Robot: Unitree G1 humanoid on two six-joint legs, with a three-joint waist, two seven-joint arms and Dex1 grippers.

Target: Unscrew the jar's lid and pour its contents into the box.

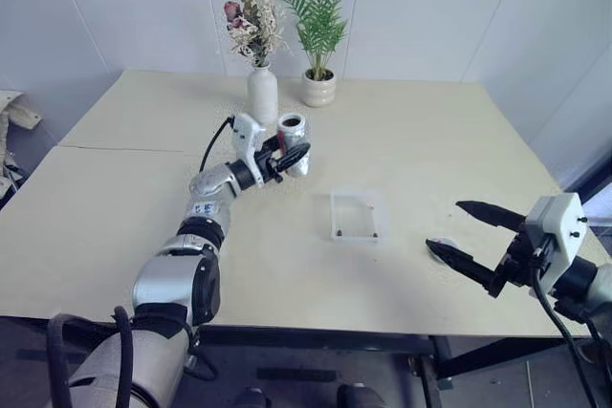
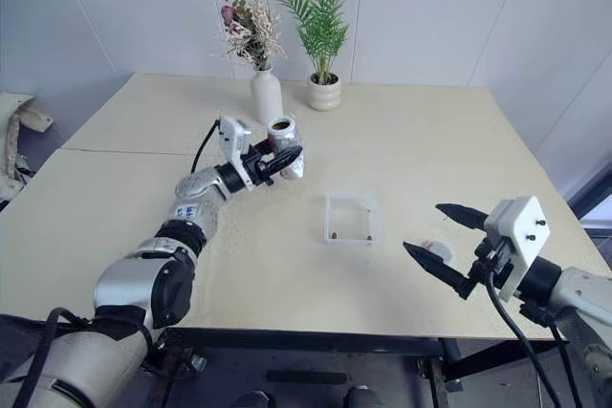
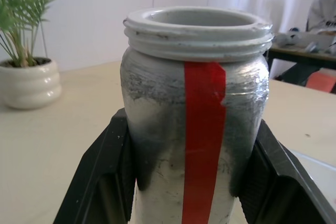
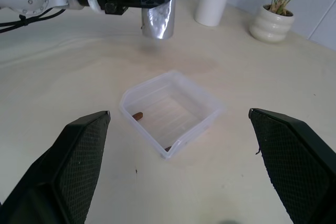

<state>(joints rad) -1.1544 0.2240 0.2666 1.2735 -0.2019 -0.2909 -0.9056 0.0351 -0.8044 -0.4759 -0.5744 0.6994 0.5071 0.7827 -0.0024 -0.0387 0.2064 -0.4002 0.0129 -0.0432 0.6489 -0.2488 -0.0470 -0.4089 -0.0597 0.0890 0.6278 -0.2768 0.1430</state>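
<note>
The left gripper [image 1: 290, 155] is clamped on the jar [image 1: 293, 138], one black finger on each side of its body, and holds it upright above the table [image 1: 134, 198], off to the box's far left. The jar's threaded mouth is open, with no cap on it, and a red strip runs down its side. The box [image 1: 356, 216] sits on the table near the middle, clear and shallow, with a few small brown bits lying along its inner walls. The right gripper [image 1: 464, 232] is held well above the table to the right of the box, apart from it, its two fingers spread wide and holding nothing. The lid [image 2: 438, 249], a small round grey piece, lies on the table to the right of the box. Beyond the box, at the back of the table, stand a white vase [image 1: 262, 93] of dried flowers and a potted plant [image 1: 318, 86] side by side.
</note>
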